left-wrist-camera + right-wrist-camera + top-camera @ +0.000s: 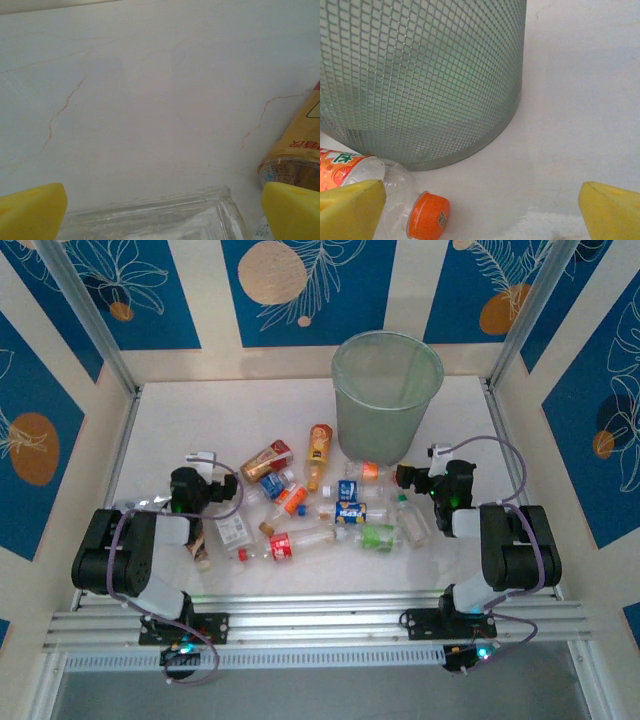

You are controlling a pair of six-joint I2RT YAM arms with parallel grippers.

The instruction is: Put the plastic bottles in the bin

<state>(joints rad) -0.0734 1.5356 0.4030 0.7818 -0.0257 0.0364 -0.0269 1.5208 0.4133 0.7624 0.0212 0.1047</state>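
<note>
The plastic bottles [285, 545] lie scattered on the desk [480, 430] between our two arms, all on the near side of the bin [387, 395], which stands upright at the far middle. A clear bottle [150, 222] lies just under the left pincer [163, 210], its short end running from finger to finger, so we judge the wrist need not turn before closing. Both pincers gape wide and empty, and the right pincer [482, 210] faces the bin's foot beside an orange-capped bottle [395, 192].
</note>
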